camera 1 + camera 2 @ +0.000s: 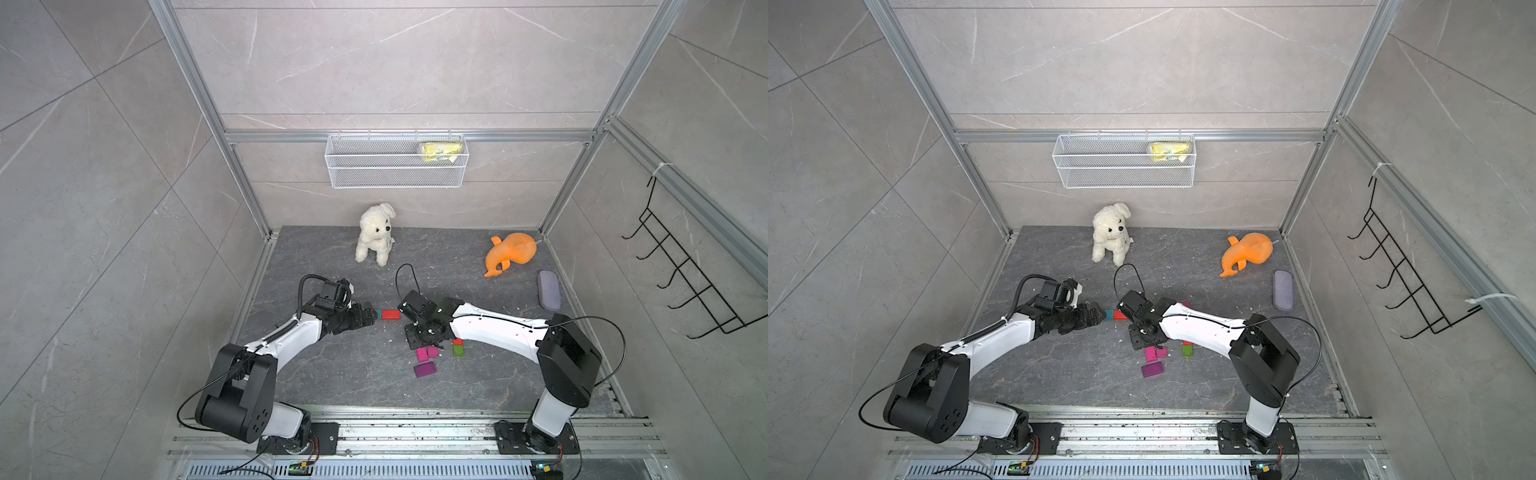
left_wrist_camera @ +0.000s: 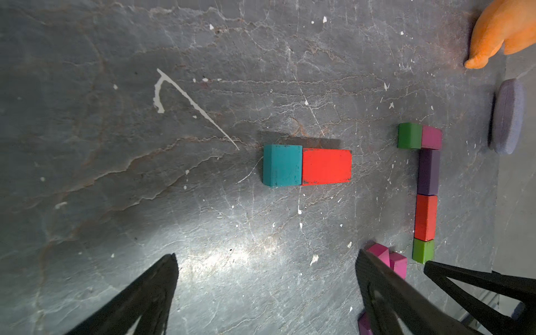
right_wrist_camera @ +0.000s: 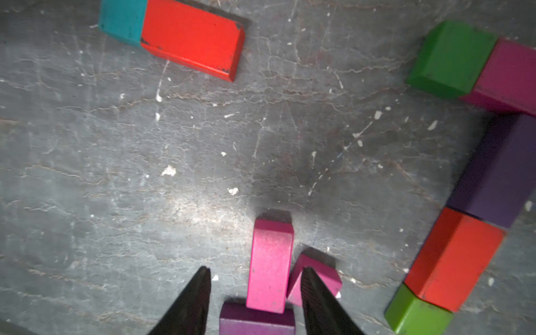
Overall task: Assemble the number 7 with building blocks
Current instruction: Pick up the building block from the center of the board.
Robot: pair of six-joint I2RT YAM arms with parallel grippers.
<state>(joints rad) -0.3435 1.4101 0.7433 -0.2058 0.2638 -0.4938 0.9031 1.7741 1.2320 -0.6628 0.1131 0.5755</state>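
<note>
1. Gaping wide and empty, left gripper hovers near touching teal block and red block
2. Right gripper, part-open, loosely straddles pink block
3. Number 7 lies flat near grey-lilac case

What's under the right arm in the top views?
A green block and a red block's edge peek out; the right arm covers most of the number 7.

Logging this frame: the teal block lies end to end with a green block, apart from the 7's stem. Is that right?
Not quite: the teal block touches a long red block, not a green one, as the left wrist view shows. The pair does lie apart from the 7's stem.
</note>
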